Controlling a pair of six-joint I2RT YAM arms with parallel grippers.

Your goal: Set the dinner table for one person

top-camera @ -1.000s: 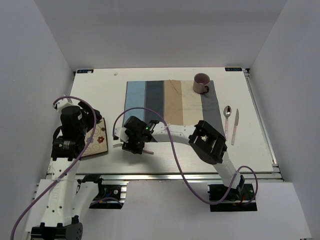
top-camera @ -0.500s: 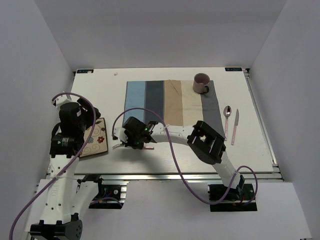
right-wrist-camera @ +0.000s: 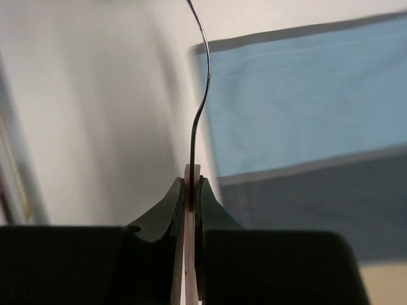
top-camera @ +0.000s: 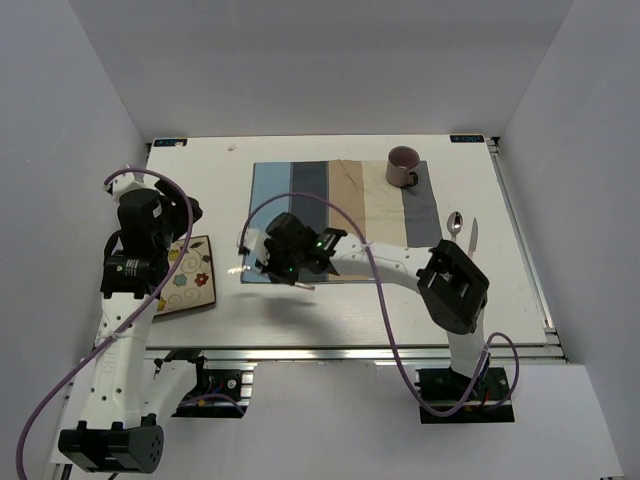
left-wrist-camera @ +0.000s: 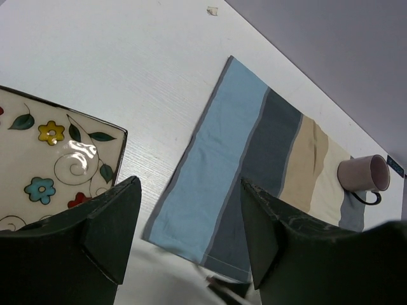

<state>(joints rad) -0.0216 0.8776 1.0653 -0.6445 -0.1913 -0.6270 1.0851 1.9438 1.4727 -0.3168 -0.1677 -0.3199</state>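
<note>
Left end effector: released, fingers spread, above the plate's edge.
Plate: flowered, left of the placemat.
Right end effector: clenched on a pink-handled utensil, at the placemat's near-left corner.
Worktop: under the placemat, extending past it all round.
Spoon, knife: right of the placemat.

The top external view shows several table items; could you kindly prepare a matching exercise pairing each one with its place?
Things:
1 mug
2 floral plate
3 spoon
4 pink-handled utensil

Places:
A clamped in the jaws of the right gripper
B on the bare dinner table, right of the placemat
C on the placemat's far right corner
D on the dinner table, left of the placemat

Pairs: 1-C, 2-D, 3-B, 4-A.
</note>
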